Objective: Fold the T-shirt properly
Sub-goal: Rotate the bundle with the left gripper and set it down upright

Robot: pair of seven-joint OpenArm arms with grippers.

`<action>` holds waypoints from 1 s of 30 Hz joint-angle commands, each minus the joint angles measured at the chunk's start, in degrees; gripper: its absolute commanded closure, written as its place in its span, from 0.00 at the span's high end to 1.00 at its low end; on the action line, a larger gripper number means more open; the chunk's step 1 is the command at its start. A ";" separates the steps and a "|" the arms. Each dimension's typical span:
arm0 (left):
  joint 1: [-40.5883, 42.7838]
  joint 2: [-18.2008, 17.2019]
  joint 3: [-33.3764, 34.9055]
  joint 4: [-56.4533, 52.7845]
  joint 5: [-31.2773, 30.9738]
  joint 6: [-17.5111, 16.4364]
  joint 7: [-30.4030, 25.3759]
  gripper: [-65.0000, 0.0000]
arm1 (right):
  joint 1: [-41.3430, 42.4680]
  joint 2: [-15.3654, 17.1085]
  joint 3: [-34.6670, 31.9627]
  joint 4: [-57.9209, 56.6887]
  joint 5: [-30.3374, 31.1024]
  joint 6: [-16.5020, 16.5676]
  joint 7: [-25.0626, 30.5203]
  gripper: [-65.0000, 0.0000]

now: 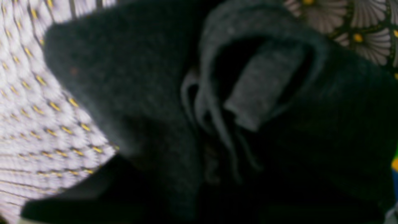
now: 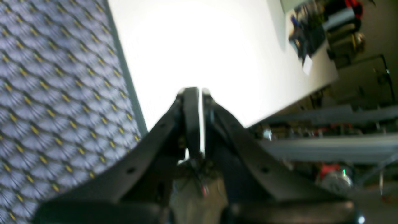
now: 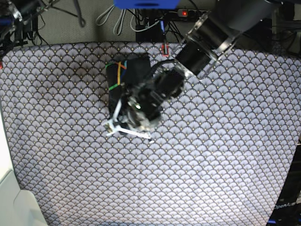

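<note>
The charcoal-black T-shirt (image 3: 134,68) lies as a small folded bundle at the back middle of the tablecloth, with its rainbow-lined print (image 3: 117,74) on the left side. My left gripper (image 3: 129,127) is over the bundle's near edge. In the left wrist view bunched black fabric (image 1: 124,77) fills the frame, its pleats run together low in the middle, and it hides the fingers. The gripper looks shut on the fabric. My right gripper (image 2: 200,91) is shut and empty, off the shirt, above the tablecloth's edge.
The grey scallop-patterned tablecloth (image 3: 211,165) covers the table. A white surface (image 2: 202,46) lies beyond its edge and also shows at the base view's lower left (image 3: 7,188). Cables (image 3: 108,16) hang behind the table. Cluttered shelving (image 2: 326,31) stands in the background.
</note>
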 commanded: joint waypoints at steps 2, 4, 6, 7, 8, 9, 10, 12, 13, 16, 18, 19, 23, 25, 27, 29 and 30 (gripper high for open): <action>-1.44 2.13 2.13 0.95 2.64 -0.05 -2.21 0.01 | 0.55 1.06 0.82 0.92 0.25 -0.27 1.73 0.00; -1.44 3.10 3.54 1.03 6.07 -0.05 -2.83 0.01 | -0.24 0.97 1.79 0.83 0.25 -0.27 1.73 0.00; -1.44 3.35 4.42 1.03 9.32 -0.05 -2.91 0.01 | -0.86 0.97 2.05 0.83 0.25 -0.27 1.73 0.00; -1.44 3.35 4.86 1.03 10.55 -0.05 -2.91 0.01 | -1.03 0.97 2.23 0.83 0.25 -0.27 1.73 0.00; -1.44 3.35 5.30 1.03 11.43 -0.05 -2.91 0.01 | -1.03 0.97 2.32 0.83 0.25 -0.27 1.73 0.00; -1.44 3.35 5.65 1.03 12.05 -0.05 -2.83 0.01 | -1.03 0.89 2.32 0.83 0.25 -0.27 1.73 0.00; -1.44 3.35 5.65 1.03 12.40 -0.05 -2.74 0.01 | -1.03 0.89 2.41 0.83 0.25 -0.27 1.73 0.00; -1.35 3.35 5.47 1.03 12.23 -0.05 -2.39 0.01 | -1.03 0.80 2.41 0.83 0.25 -0.27 1.73 0.00; -1.26 3.35 5.38 0.95 12.23 -0.05 -2.30 0.01 | -1.03 0.71 2.41 0.83 0.25 -0.27 1.73 0.00; -1.17 3.35 5.30 0.95 12.58 -0.05 -2.21 0.01 | -1.03 0.62 2.41 0.83 0.25 -0.27 1.73 0.00; -1.09 3.35 5.30 0.95 12.40 -0.05 -2.12 0.01 | -1.03 0.62 2.41 0.83 0.33 -0.27 1.73 0.00; -1.09 3.35 5.30 0.95 12.40 -0.05 -2.12 0.02 | -0.95 0.53 2.32 0.83 0.33 -0.27 1.73 0.00; -1.00 3.35 5.56 1.12 12.40 -0.31 -0.54 0.07 | -0.86 0.53 2.14 0.83 0.33 -0.27 1.73 0.00; -1.00 3.35 5.47 1.56 12.58 -0.05 -0.28 0.18 | -0.86 0.53 2.14 0.83 0.33 -0.27 1.73 0.00; -1.00 3.35 5.21 1.65 12.75 0.04 -0.36 0.34 | -0.86 0.53 2.14 0.74 0.33 -0.27 1.73 0.00; -1.09 3.35 5.21 1.65 12.75 0.04 -0.98 0.49 | -1.03 0.53 2.14 0.74 0.33 -0.27 1.73 0.00; -1.17 3.35 5.12 1.65 12.66 0.04 -0.98 0.55 | -1.03 0.53 2.14 0.74 0.33 -0.27 1.73 0.00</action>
